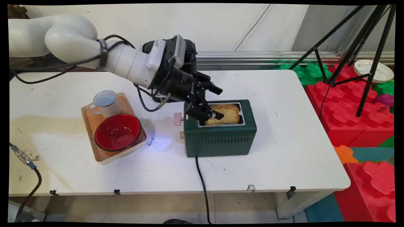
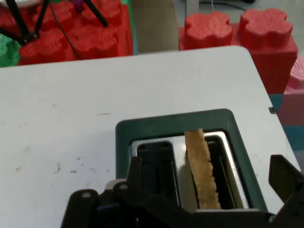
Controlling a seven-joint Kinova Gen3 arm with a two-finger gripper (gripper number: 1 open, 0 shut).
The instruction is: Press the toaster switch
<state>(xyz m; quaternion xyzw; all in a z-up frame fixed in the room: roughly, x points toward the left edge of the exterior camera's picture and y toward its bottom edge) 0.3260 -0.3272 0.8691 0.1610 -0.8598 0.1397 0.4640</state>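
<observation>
The black gripper (image 1: pixel 210 104) hangs tilted over the left end of the green toaster (image 1: pixel 220 135), its fingers spread apart, 1 on each side of the slice of toast (image 1: pixel 224 114) that stands up out of a slot directly under it. The main view cannot settle whether either finger touches the bread.

The hand view looks straight down the gripper (image 2: pixel 209 190) and shows 2 slots in the toaster (image 2: pixel 142 129): the toast (image 2: pixel 203 171) stands edge-on in the right one, and the left one looks dark. Only the main view shows the toaster's black cord (image 1: pixel 203 186) running off the near table edge, and, to the gripper's left, a wooden tray (image 1: pixel 91 121) carrying a red bowl (image 1: pixel 117 131) and a white mug (image 1: pixel 105 102).

The white table (image 1: pixel 284 142) is scuffed and stained at its left end. Beyond its right edge lie red and green foam blocks (image 1: pixel 341 107), a black tripod (image 1: pixel 363 47) and a white plate (image 1: pixel 374 70).
</observation>
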